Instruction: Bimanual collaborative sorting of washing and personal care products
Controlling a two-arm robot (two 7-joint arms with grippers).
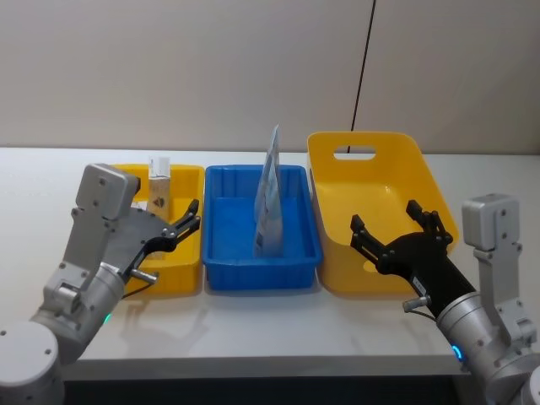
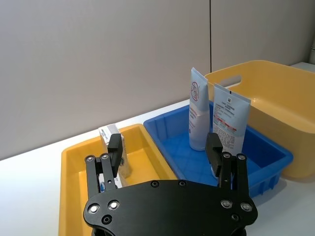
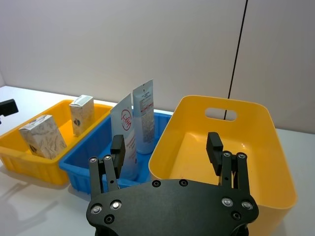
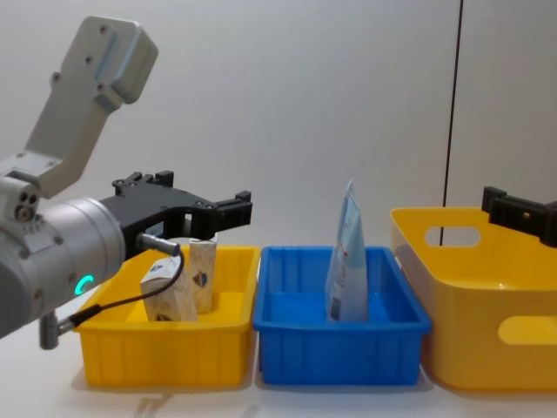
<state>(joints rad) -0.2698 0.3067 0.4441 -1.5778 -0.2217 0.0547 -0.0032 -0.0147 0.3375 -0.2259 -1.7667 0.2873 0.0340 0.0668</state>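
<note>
A white-grey marbled pack (image 3: 43,136) and a slim beige carton (image 1: 159,181) stand in the small yellow tray (image 1: 160,283) on the left. Two tall light-blue pouches (image 3: 127,135) stand upright in the blue tray (image 1: 261,277) at the middle; from the head they overlap into one shape (image 1: 270,198). My left gripper (image 1: 187,218) is open and empty, hovering over the yellow tray's right side, near the carton (image 2: 113,142). Over the front of the large yellow basket (image 1: 337,169) hangs my right gripper (image 1: 385,215), open, with nothing between its fingers.
The three containers stand side by side on a white table (image 1: 253,329), close to a grey wall. The basket's inside (image 3: 197,147) holds nothing. A dark seam (image 1: 364,67) runs down the wall behind it. Bare table lies in front of the trays.
</note>
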